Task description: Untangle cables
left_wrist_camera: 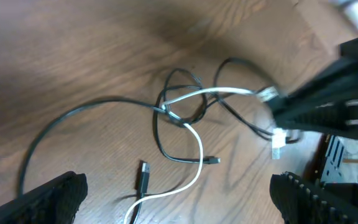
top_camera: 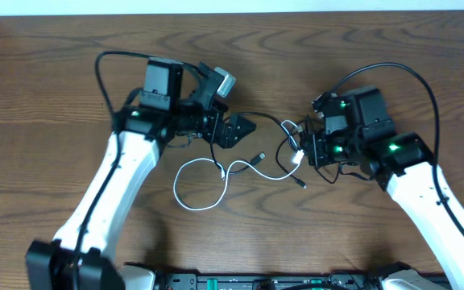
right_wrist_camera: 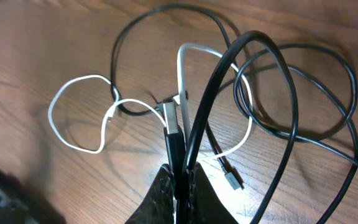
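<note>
The cables lie tangled at the table's middle. A thin white cord (top_camera: 176, 189) loops toward the front, and thin black cords (top_camera: 274, 122) coil between the two arms. My left gripper (top_camera: 240, 130) hovers open just left of the tangle. In the left wrist view its fingers (left_wrist_camera: 48, 199) stand far apart, with the white cord (left_wrist_camera: 199, 149) and a black plug (left_wrist_camera: 143, 174) on the wood between them. My right gripper (top_camera: 303, 147) is at the tangle's right side. In the right wrist view it (right_wrist_camera: 182, 186) is shut on black cords (right_wrist_camera: 291, 93) that arch up from its tips.
A loose black plug end (top_camera: 300, 184) lies in front of the right gripper. The thick black cables (top_camera: 425, 89) of the arms curve over the wooden table (top_camera: 47, 169) behind both wrists. A dark rail (top_camera: 264, 282) runs along the front edge.
</note>
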